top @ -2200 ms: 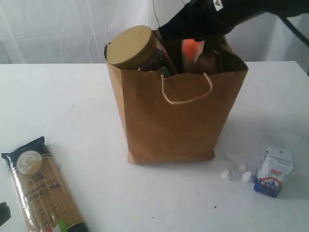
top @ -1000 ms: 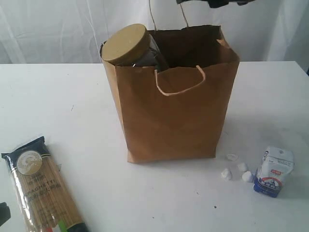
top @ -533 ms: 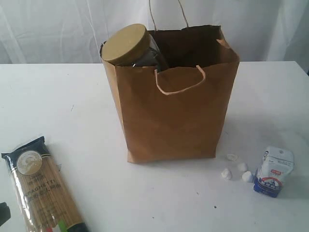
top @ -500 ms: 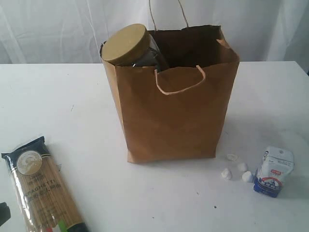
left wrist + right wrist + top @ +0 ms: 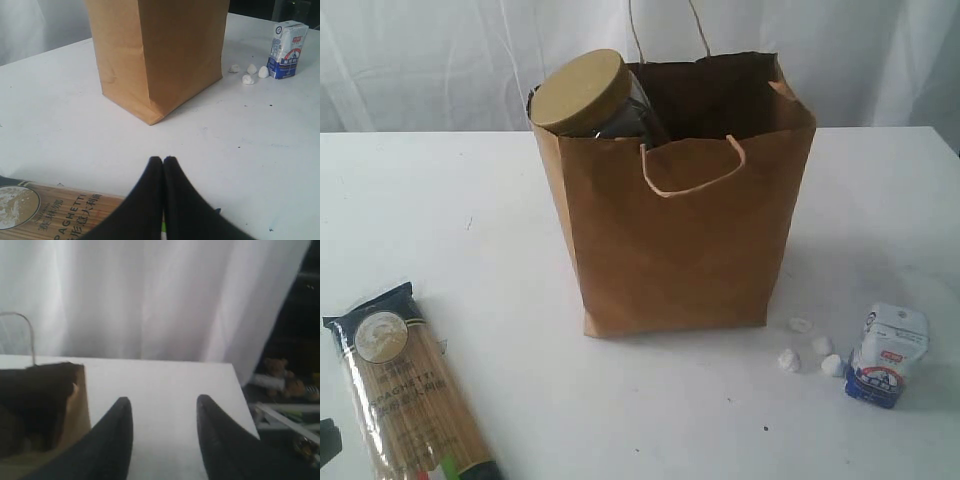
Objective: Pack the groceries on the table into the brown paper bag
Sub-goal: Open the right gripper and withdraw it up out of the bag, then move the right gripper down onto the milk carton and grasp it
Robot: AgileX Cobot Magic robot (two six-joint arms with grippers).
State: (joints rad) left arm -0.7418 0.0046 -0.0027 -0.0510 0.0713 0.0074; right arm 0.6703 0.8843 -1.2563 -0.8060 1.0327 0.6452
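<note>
This looks like a staged lab set rather than a home or shop: a plain white table (image 5: 450, 190) stands against a white curtain (image 5: 430, 60) hung as a backdrop, carrying a brown paper bag (image 5: 680, 240). Past the curtain's edge, the right wrist view shows a dim room with a teddy bear (image 5: 274, 371) and metal framing (image 5: 282, 416).

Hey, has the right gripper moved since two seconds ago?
Yes. The right gripper rose out of the brown paper bag and left the exterior view upward.
</note>
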